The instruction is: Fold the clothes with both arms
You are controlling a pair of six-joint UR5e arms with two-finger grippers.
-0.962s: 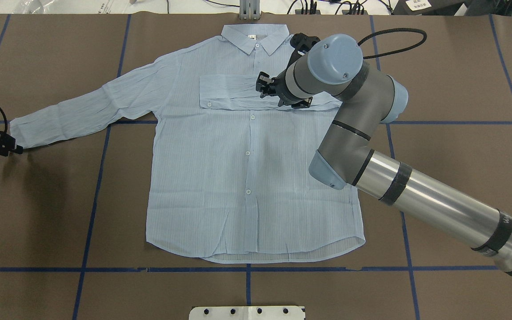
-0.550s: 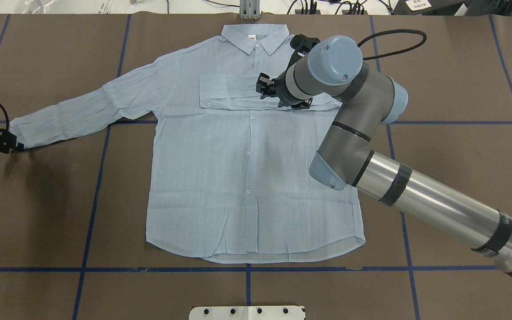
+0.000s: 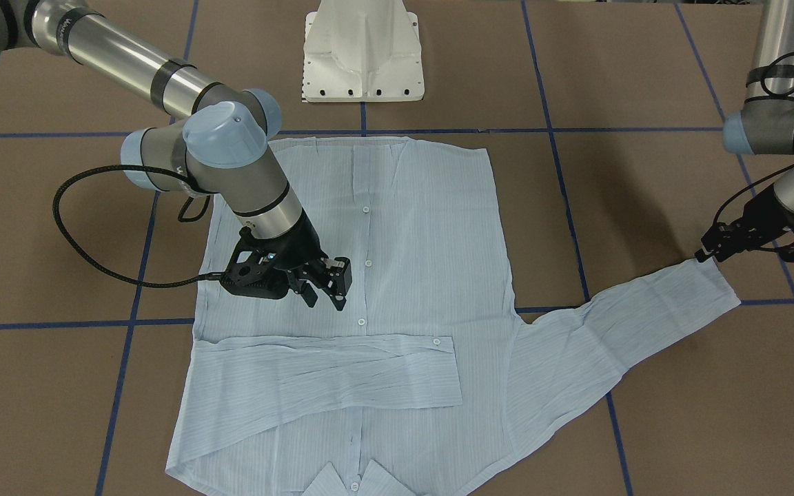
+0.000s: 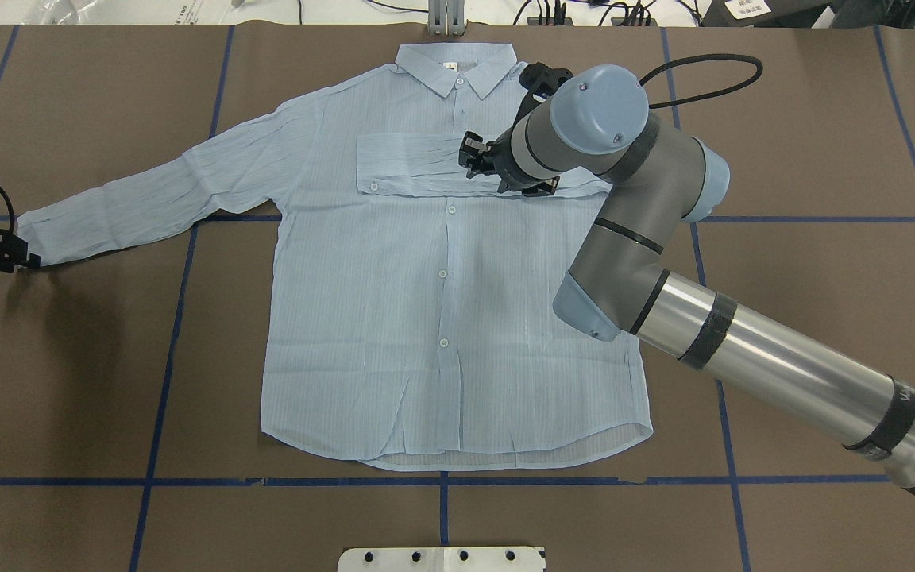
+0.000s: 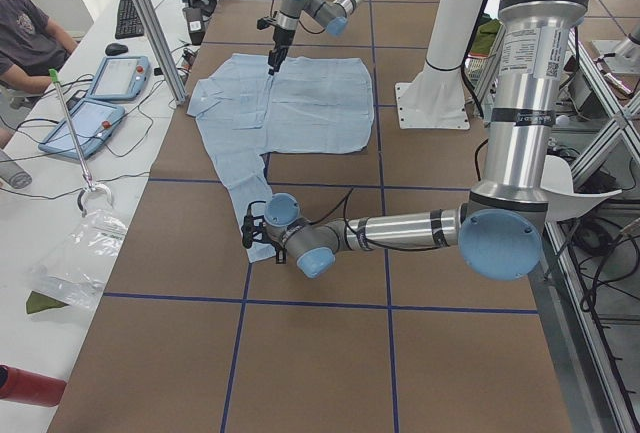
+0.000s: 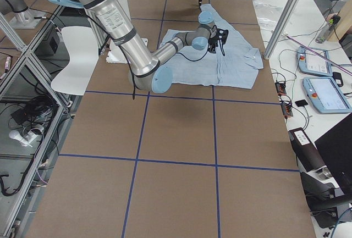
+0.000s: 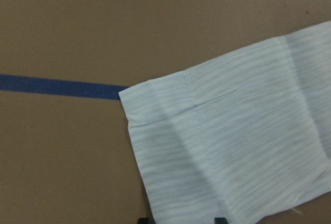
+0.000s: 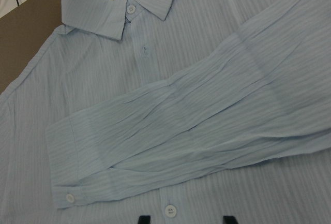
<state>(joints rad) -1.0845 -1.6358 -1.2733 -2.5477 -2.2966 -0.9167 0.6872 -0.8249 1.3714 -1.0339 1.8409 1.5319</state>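
Since the earlier overhead picture, the left claw [image 4: 22, 260] has hardly moved, staying at the cuff [image 4: 33, 238]. The right arm [image 4: 743, 357] has barely shifted.

Overhead view: we see the pale-blue shirt [image 4: 394, 334] lying flat and buttons-up in the middle of the desk [image 4: 823, 119], its collar [image 4: 456, 67] toward the far edge. The folded sleeve [image 4: 418, 168] lies across the chest. The outstretched sleeve [image 4: 171, 191] runs toward the desk's left end. The right claw [image 4: 469, 155] hangs over the folded sleeve.

Front-facing view: the right claw is spread and holds nothing, raised above the button line near the folded sleeve. The left claw sits at the corner of the cuff.

Left side view: the left arm [image 5: 400, 231] reaches low to the cuff. We cannot tell contact from here.

Left wrist view: the cuff lies flat on the desk, its end between two spread fingertips [image 7: 220, 219] and not pinched.

Right wrist view: the right claw's tips are wide apart above the wrinkled folded sleeve, with nothing between them.

We judge the cloth to be thin, light and limp, so it should sag, crease and slide easily. The best hold is probably the stitched end of the cuff, pinched through both layers.
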